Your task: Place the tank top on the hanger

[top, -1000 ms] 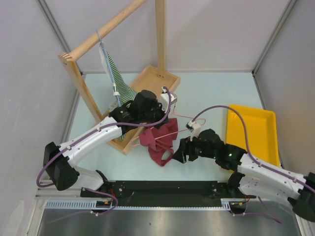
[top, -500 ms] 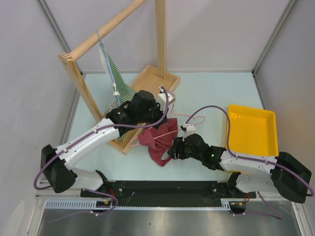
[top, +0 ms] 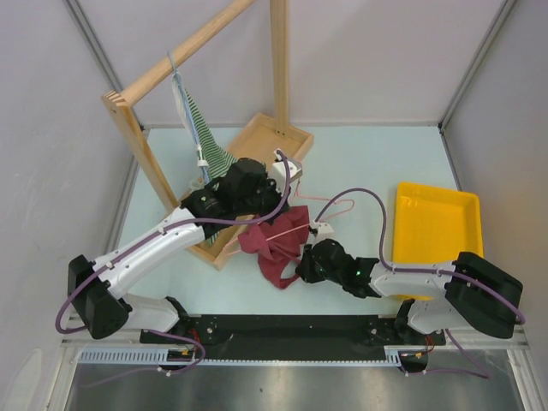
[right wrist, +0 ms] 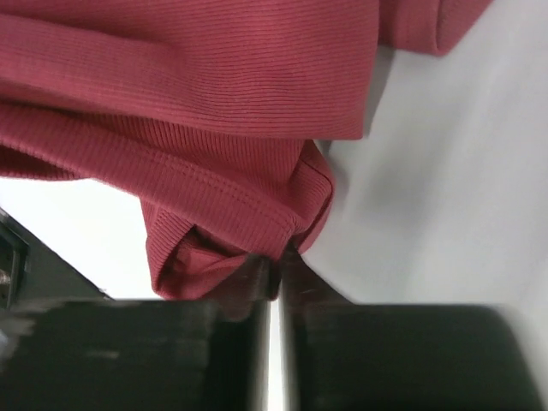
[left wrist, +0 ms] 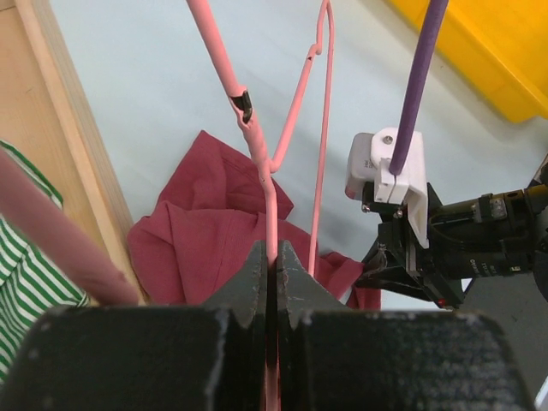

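Pinching thin pink wire hanger [left wrist: 257, 137] in left claw [left wrist: 271, 257], hem of maroon ribbed tank top [right wrist: 197, 77] in right claw [right wrist: 274, 272] (threading not yet done); next, likely drawing hem over wire ahead of left claw.

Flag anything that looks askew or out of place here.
The tank top lies bunched in a crumpled heap on the table, a fold pinched in the right gripper. The hanger, clamped in the left gripper, slants across it; I cannot tell whether a strap is threaded.

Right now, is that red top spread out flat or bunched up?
Bunched up: the tank top lies crumpled on the table, folds overlapping, an edge pinched by the right gripper.
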Available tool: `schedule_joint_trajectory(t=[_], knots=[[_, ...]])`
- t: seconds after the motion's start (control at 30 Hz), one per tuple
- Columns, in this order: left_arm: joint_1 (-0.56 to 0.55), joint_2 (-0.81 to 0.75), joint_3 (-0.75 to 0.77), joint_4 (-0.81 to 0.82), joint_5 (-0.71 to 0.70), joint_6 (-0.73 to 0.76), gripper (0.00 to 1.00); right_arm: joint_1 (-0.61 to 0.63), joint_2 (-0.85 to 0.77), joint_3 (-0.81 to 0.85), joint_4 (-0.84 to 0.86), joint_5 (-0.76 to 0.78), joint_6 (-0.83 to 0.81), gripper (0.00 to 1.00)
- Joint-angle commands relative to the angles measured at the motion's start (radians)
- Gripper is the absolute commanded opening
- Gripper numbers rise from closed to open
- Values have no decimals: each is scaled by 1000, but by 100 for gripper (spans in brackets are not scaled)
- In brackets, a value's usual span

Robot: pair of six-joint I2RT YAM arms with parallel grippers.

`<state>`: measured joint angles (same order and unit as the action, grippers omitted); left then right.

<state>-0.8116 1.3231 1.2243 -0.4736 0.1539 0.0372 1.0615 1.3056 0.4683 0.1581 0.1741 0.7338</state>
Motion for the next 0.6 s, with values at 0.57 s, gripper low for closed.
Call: schedule_joint_trajectory(t=[0.57], knots=[[26, -148, -26, 81, -40, 40, 0, -556, -497, -57, -336, -42, -185, 0]])
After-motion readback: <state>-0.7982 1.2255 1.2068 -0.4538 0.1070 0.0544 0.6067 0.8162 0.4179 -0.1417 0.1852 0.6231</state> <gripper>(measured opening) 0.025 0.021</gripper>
